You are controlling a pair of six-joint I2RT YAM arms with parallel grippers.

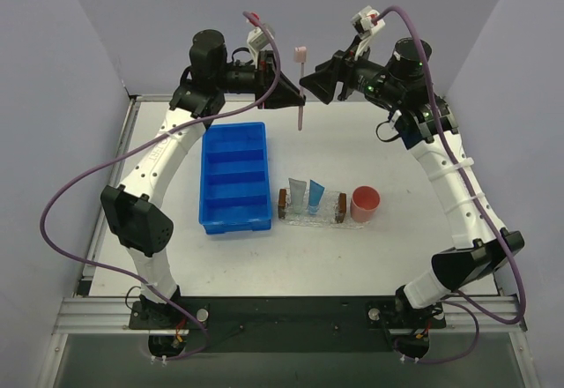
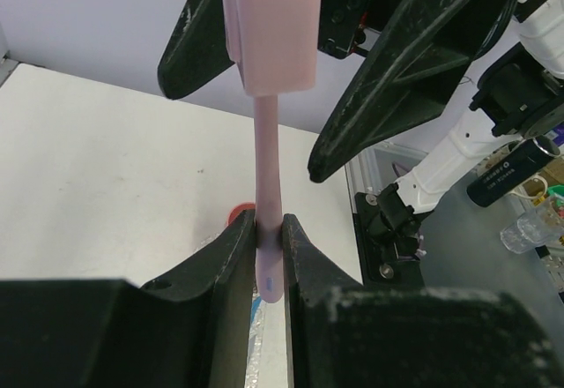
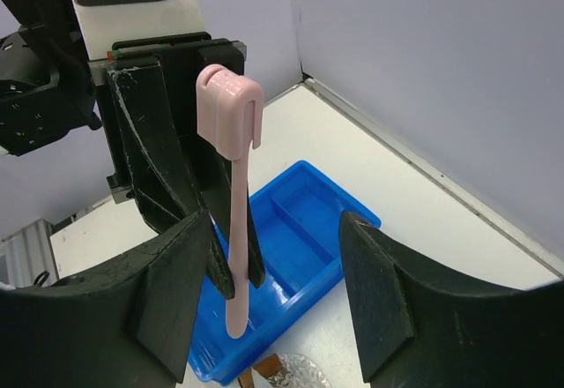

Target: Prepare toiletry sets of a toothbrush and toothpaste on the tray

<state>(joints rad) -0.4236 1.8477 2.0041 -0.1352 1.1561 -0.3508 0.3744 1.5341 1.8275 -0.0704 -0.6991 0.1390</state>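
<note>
The tray point(image 1: 328, 215) holds two toothpaste point(image 1: 298, 196) tubes side by side. A pink cup point(image 1: 365, 203) stands just right of it, and a blue bin point(image 1: 235, 225) lies to its left. Beyond the tray, above the bench point(image 1: 352, 141), the toothbrush point(image 1: 300, 116) hangs upright, head up, its handle clamped in the left tool point(image 2: 269, 234). The right tool point(image 3: 275, 220) stands apart around it, seemingly not touching.
</note>
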